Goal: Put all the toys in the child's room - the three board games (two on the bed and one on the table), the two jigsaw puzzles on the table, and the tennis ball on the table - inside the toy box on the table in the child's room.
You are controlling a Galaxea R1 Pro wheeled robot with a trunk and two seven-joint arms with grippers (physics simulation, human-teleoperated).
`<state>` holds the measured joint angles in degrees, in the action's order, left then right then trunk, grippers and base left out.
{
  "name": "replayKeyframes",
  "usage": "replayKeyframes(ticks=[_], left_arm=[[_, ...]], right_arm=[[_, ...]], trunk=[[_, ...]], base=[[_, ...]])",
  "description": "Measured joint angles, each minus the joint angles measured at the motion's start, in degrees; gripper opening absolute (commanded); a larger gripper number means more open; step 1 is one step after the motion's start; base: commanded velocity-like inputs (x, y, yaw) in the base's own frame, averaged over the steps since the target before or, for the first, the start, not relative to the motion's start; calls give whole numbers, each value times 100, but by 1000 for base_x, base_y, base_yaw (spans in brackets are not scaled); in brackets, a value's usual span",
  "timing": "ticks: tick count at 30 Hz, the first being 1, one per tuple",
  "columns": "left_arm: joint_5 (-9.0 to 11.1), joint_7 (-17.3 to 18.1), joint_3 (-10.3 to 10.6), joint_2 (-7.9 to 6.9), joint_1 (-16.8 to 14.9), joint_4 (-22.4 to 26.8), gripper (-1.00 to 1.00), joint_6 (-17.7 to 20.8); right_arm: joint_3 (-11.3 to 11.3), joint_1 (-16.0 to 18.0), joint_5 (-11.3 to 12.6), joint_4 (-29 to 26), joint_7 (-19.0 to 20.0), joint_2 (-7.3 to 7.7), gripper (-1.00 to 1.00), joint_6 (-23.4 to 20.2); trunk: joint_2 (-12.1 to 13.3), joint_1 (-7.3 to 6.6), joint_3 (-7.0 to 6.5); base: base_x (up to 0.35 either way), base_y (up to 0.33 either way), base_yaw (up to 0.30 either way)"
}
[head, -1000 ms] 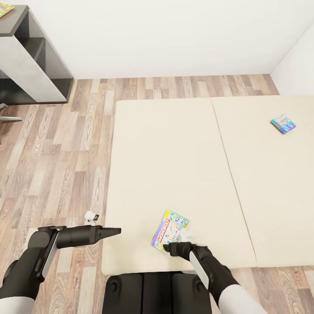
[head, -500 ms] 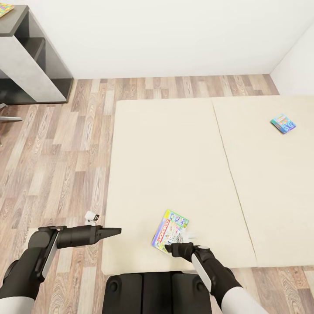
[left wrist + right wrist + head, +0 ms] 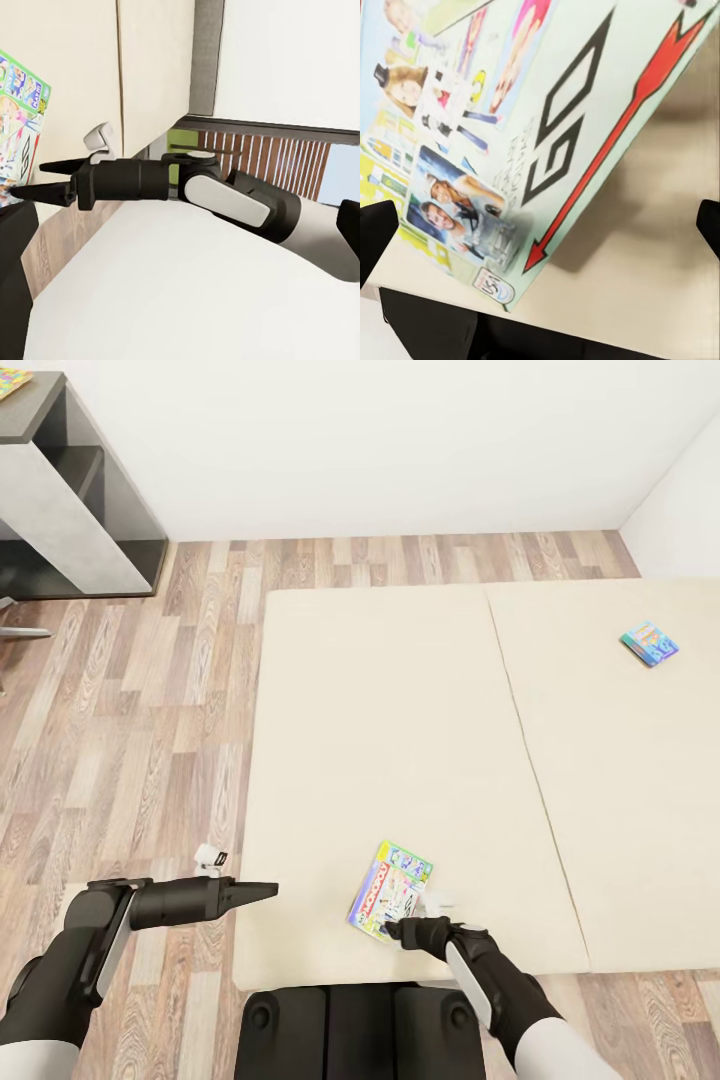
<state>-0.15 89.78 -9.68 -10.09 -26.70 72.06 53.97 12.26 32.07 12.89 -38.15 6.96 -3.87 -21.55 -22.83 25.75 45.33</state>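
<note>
Hovering at the near edge of the low beige two-part bed (image 3: 400, 760): the black right gripper (image 3: 392, 931), tips at the near corner of the colourful flat Monopoly-style board game box (image 3: 391, 888). That box lies flat on the left mattress half, close to its near edge. Right wrist view: box lid (image 3: 540, 120) with the black "GO" print and red arrow sits between the two dark fingertips (image 3: 375, 229), which are set wide at opposite borders of the frame; fingers spread, nothing clamped. Cannot tell whether a tip touches the box.

Left wrist view shows the right gripper (image 3: 41, 180) side-on, the two prongs parted, tips next to the box edge (image 3: 19, 112).

Black left gripper (image 3: 262, 889) is held out level over the wood-plank floor (image 3: 130, 740), tip just reaching the left edge of the bed. Fingers are spread wide open, holding nothing.

Second board game, a small blue-green flat box (image 3: 649, 643), rests on the right mattress half near its far right part, well apart from the first.

Grey desk end (image 3: 60, 490) stands at the far left against the white wall, a brightly coloured flat box corner (image 3: 12, 380) on its dark top.
</note>
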Motion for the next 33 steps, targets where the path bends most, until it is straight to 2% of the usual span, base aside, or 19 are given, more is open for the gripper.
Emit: replayKeyframes(ticks=[21,33], left_arm=[[-8,0,-11,-4,-1,0,100,0],[-8,0,0,0,1,0,100,-11]], right_arm=[[-85,72,60,-88,-3,29,100,38],[-99,322,65,-122,5,27,100,-5]], trunk=[[0,0,0],[0,0,0]], base=[[0,0,0],[0,0,0]])
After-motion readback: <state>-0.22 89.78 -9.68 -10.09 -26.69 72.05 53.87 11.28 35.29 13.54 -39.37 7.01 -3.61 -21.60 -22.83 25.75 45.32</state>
